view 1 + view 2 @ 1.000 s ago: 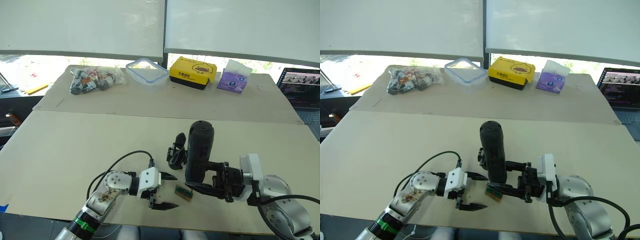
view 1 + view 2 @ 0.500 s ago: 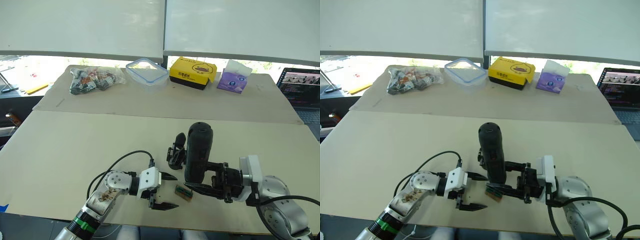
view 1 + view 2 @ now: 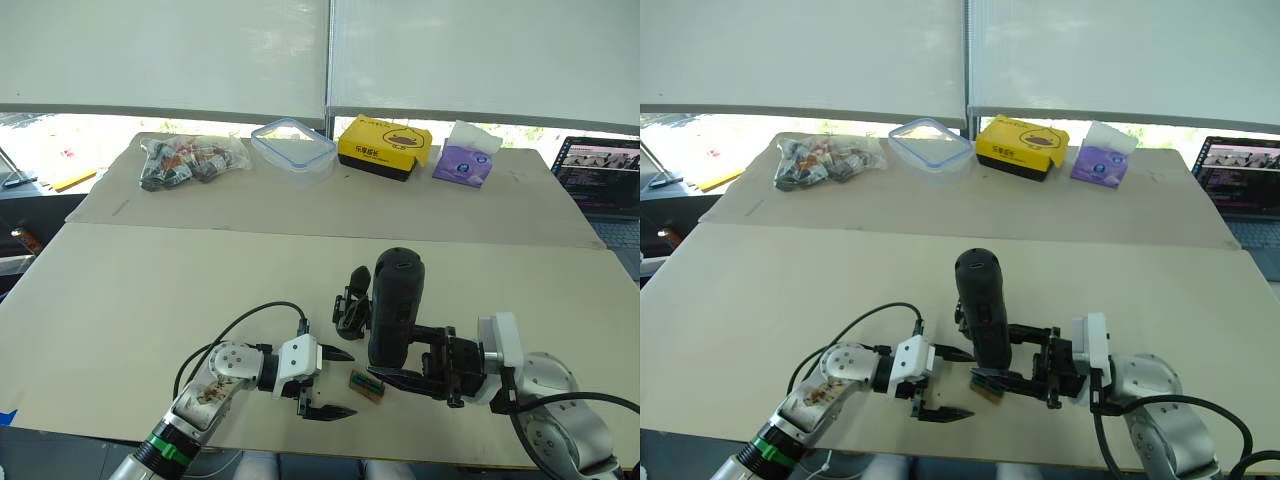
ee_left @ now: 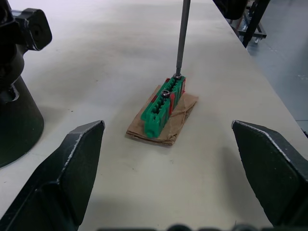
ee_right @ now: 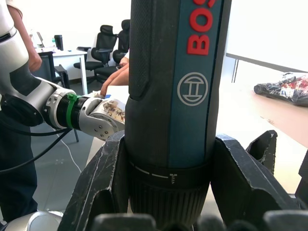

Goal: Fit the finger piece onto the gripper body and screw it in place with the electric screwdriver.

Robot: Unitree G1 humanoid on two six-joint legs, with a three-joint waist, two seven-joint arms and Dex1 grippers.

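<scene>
Beige table [image 3: 150, 300] carries everything you need, so read it from your left. Your left gripper [image 3: 325, 383] rests low on the table with its fingers [image 4: 72, 163] spread wide and holding nothing, aimed at the small green block [image 4: 163, 108] on its tan backing.

Next comes the gripper body [image 3: 352, 308], standing on the table just behind that block and untouched. I cannot pick out the finger piece as a separate part, so I cannot tell whether it is fitted yet.

On your right, the right gripper [image 3: 415, 365] has its fingers pinching the electric screwdriver [image 3: 392, 305], held upright, its thin bit [image 4: 182, 38] resting on a screw at the green block's end. My guess: you are collecting a screw; the driving into the gripper body is still to do.
</scene>
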